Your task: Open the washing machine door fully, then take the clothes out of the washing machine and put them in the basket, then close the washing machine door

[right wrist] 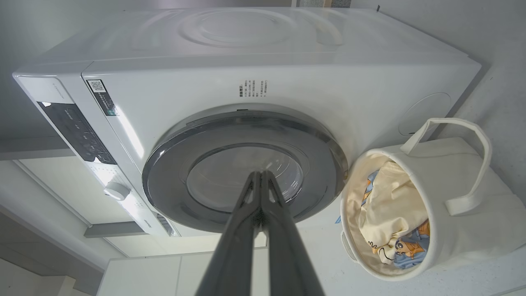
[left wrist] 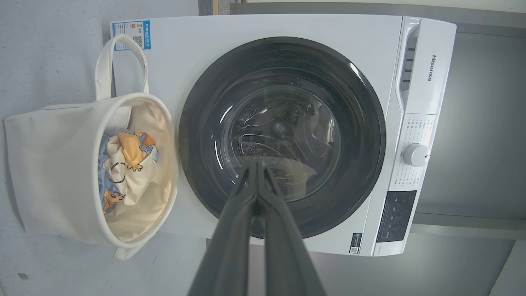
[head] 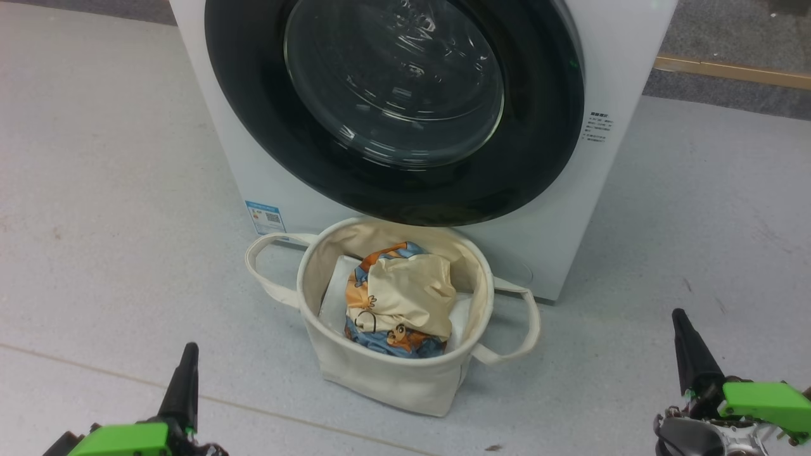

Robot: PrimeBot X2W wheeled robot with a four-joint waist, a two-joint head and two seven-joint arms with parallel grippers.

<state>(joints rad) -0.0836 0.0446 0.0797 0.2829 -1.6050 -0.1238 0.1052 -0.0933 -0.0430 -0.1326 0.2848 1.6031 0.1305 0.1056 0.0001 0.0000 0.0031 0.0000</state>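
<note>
The white washing machine (head: 621, 69) stands ahead with its black-rimmed round door (head: 393, 107) shut flat against the front; the same door (left wrist: 283, 135) (right wrist: 242, 164) faces both wrist cameras. On the floor right before it sits the cream basket (head: 386, 373), holding the blue, orange-printed and cream-yellow clothes (head: 399, 297) (left wrist: 127, 164) (right wrist: 394, 218). My left gripper (head: 188, 347) is at the lower left and my right gripper (head: 679, 313) at the lower right, both shut with nothing held, each well back from the basket.
Grey floor (head: 95, 190) spreads on both sides of the machine. A wooden strip (head: 728, 69) runs along the floor at the far right. The machine's control panel and white dial (left wrist: 416, 155) sit on its top band.
</note>
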